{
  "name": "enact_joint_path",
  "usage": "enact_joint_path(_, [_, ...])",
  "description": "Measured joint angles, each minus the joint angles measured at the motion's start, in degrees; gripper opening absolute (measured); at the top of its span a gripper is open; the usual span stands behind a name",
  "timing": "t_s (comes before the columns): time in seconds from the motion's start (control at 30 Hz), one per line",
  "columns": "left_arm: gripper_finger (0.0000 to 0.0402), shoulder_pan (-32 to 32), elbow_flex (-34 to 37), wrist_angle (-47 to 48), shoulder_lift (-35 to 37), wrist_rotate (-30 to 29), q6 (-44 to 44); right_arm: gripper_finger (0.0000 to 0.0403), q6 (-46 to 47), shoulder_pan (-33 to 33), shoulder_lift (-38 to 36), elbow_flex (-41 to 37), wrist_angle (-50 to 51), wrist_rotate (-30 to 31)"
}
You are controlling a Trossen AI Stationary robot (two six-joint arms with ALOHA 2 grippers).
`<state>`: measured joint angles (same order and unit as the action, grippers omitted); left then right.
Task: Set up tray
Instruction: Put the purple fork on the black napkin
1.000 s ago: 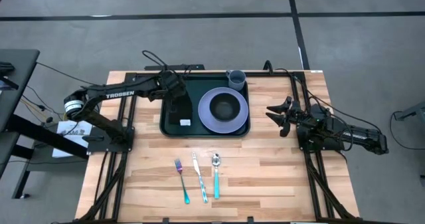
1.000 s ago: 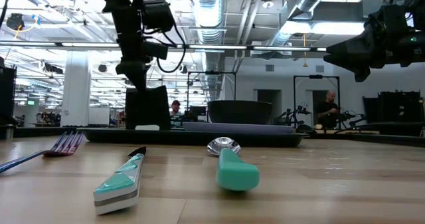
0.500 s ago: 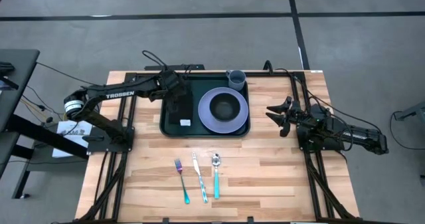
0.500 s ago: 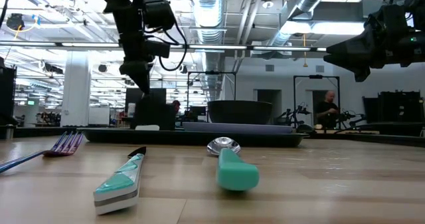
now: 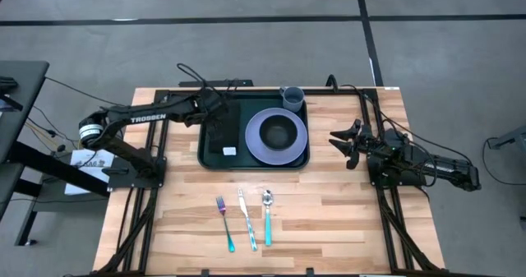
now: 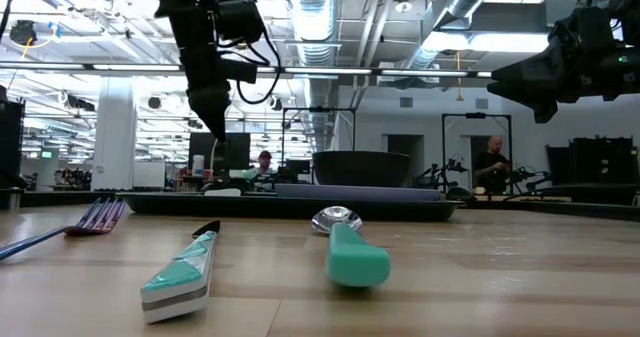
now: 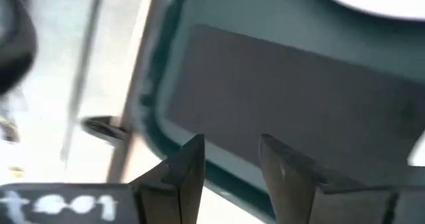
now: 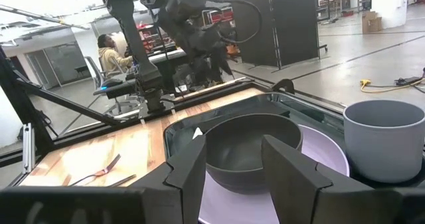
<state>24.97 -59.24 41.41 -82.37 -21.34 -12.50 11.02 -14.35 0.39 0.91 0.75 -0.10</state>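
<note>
Left gripper (image 7: 229, 159) is hovering, fingers apart and empty, over the black flat rectangle (image 5: 222, 137) lying in the tray (image 5: 210, 161) beneath it; right gripper (image 5: 343, 142), fingers parted, is waiting well off beside the tray.

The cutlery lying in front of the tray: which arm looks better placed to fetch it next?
Probably the left. Its end effector hangs open and empty above the black flat piece, while the right end effector is beside the tray. The fork, knife and spoon lie between both.

The dark green tray (image 5: 254, 163) lies flat at the table's far edge, near its middle, rim up, long side along that edge.
</note>
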Motion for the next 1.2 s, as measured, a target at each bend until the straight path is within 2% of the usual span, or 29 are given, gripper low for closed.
enact_joint_path(0.27, [0.0135, -3.1, 0.0, 4.8, 0.0, 17.5, 23.5, 0.0137, 0.0, 0.0, 0.0, 0.0, 0.0, 0.0])
enact_joint_path(0.4, [0.0135, -6.7, 0.0, 5.3, 0.0, 22.0, 31.5, 0.0137, 0.0, 0.0, 0.0, 0.0, 0.0, 0.0])
enact_joint_path(0.53, [0.0135, -12.2, 0.0, 8.9, 0.2, 22.0, 36.4, 0.0139, 0.0, 0.0, 0.0, 0.0, 0.0, 0.0])
enact_joint_path(0.67, [0.0135, -19.3, 0.0, 14.0, 2.6, 16.2, 42.5, 0.0137, 0.0, 0.0, 0.0, 0.0, 0.0, 0.0])
enact_joint_path(0.77, [0.0135, -24.0, 0.0, 17.0, 6.0, 14.0, 50.5, 0.0137, 0.0, 0.0, 0.0, 0.0, 0.0, 0.0])
enact_joint_path(1.0, [0.0135, -33.3, 0.0, 17.3, 14.7, 11.5, 68.7, 0.0138, 0.0, 0.0, 0.0, 0.0, 0.0, 0.0])
enact_joint_path(1.2, [0.0135, -40.1, 0.0, 19.5, 14.8, 9.9, 80.0, 0.0138, 0.0, 0.0, 0.0, 0.0, 0.0, 0.0])
